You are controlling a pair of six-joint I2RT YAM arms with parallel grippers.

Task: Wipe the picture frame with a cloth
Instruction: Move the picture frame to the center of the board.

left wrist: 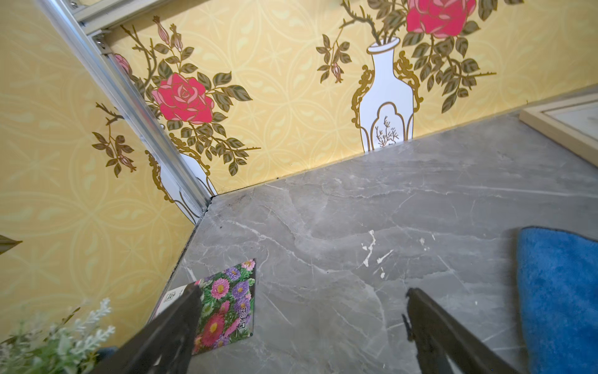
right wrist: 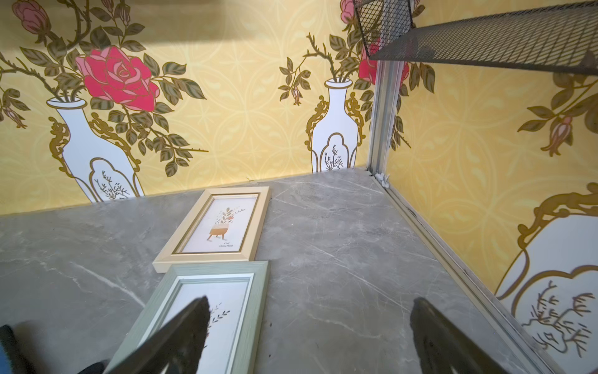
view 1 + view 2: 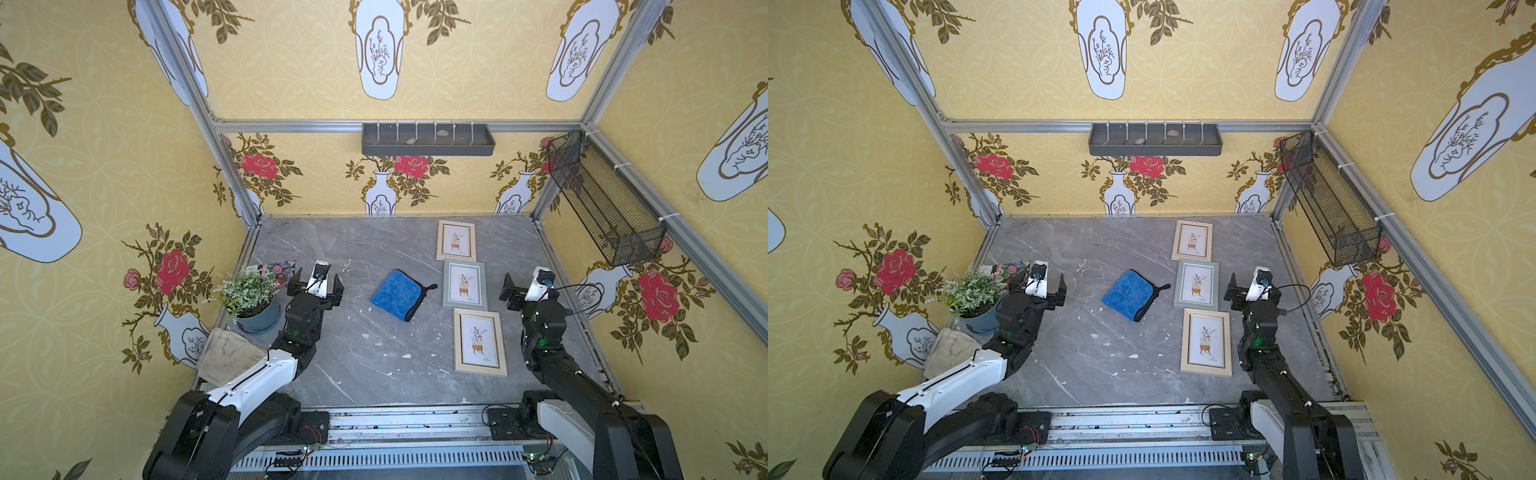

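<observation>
Left tool and right tool hover with jaws spread wide, holding nothing.
The blue cloth lies mid-tabletop between the two tools, touched by neither, its black loop pointing toward the grey-green frame. That frame lies in a row between the far beige frame and the near beige frame, near the right tool. A potted plant stands by the left tool.
</observation>
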